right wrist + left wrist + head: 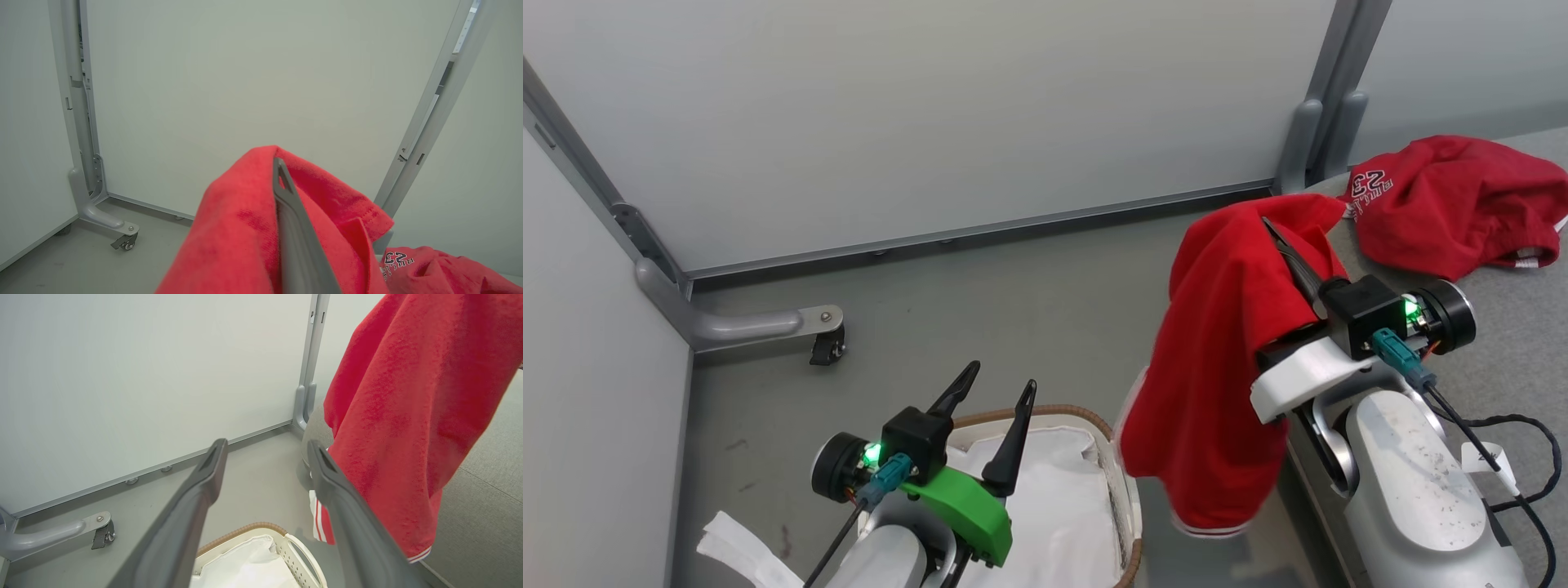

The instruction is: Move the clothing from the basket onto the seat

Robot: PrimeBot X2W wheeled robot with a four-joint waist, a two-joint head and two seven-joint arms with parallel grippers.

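Your right claw [1278,241] pinches the red garment [1217,367] | it hangs downward just outside the seat [1503,327], at its left edge | left claw [1001,376] spread above basket [1045,412]

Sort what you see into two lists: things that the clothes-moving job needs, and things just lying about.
Job: held garment, jersey, basket, seat.
Lying about: caster, partition, liner.
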